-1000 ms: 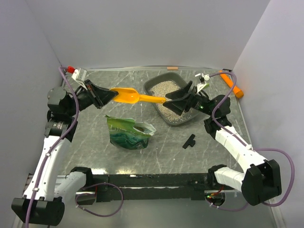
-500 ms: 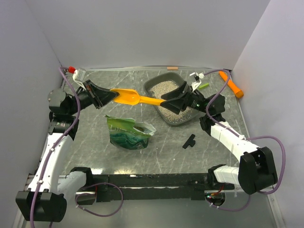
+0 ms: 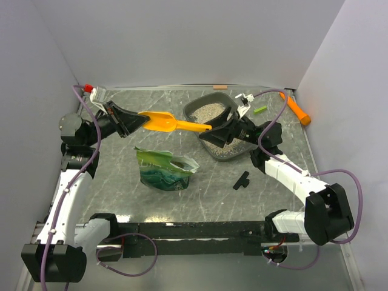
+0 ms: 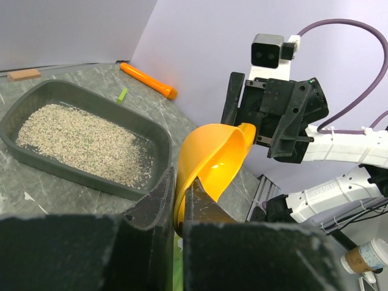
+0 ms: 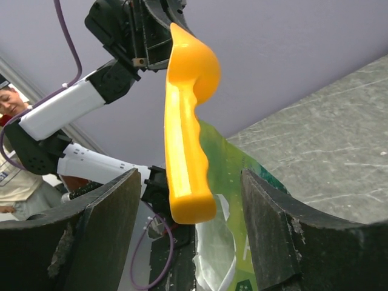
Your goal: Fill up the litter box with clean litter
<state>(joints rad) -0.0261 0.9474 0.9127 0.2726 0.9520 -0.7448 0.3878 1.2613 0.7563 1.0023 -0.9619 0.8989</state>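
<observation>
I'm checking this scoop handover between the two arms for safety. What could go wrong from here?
1. The left hand pinches only the thin bowl edge of the scoop. A nudge from the right hand may twist it or pull it loose.
2. The right hand is open around only the handle's end. Closing there may give a weak hold, and the scoop might drop near the green bag, short of the litter box.
</observation>
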